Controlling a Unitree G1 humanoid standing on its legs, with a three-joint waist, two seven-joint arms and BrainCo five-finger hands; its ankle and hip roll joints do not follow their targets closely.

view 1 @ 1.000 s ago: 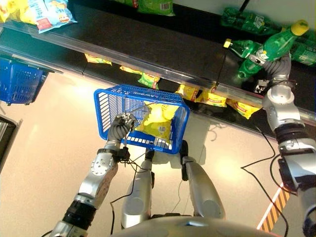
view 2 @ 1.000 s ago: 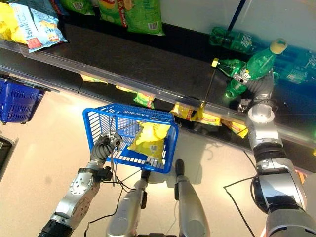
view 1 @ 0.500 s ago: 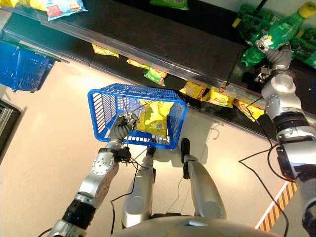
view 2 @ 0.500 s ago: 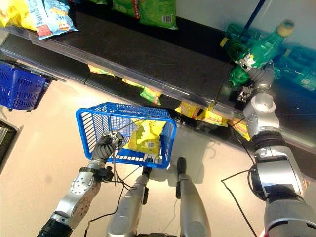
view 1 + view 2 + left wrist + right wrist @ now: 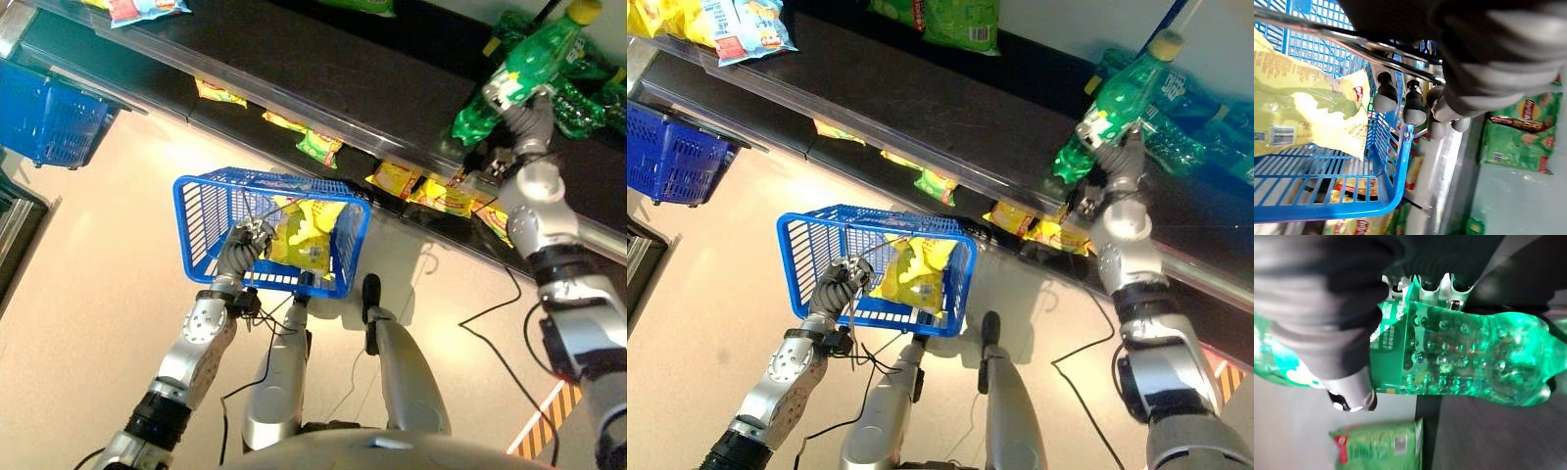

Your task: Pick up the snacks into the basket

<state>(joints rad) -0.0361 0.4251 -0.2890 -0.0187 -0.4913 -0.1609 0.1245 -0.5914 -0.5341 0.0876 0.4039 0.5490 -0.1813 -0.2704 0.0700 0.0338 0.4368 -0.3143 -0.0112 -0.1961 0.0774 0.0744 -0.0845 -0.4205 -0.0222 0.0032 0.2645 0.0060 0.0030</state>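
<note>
At the far left end of the shelf (image 5: 323, 73), snack bags in blue and yellow (image 5: 745, 24) lie on its top, and a second blue basket (image 5: 44, 122) sits below on the floor by that end. Nearer the middle, the left hand (image 5: 242, 248) has its fingers (image 5: 1385, 98) curled round the wire handle (image 5: 1327, 36) of the blue basket (image 5: 211, 186), which hangs over the pale floor (image 5: 88, 294) just in front of the shelf's front edge. One yellow snack bag (image 5: 306, 233) lies inside that basket, leaning toward its right wall. More yellow and green snack bags (image 5: 318, 149) sit on the lower shelf level under the front edge, behind the basket. Green bags (image 5: 955, 20) rest along the back edge of the shelf top. Toward the right end of the shelf, the right hand (image 5: 1120, 162) is raised with its fingers (image 5: 1430, 286) and thumb closed round a green bottle (image 5: 519, 73) with a yellow cap, held tilted above the shelf top. Other green bottles (image 5: 593, 93) lie on the shelf just beside it.
</note>
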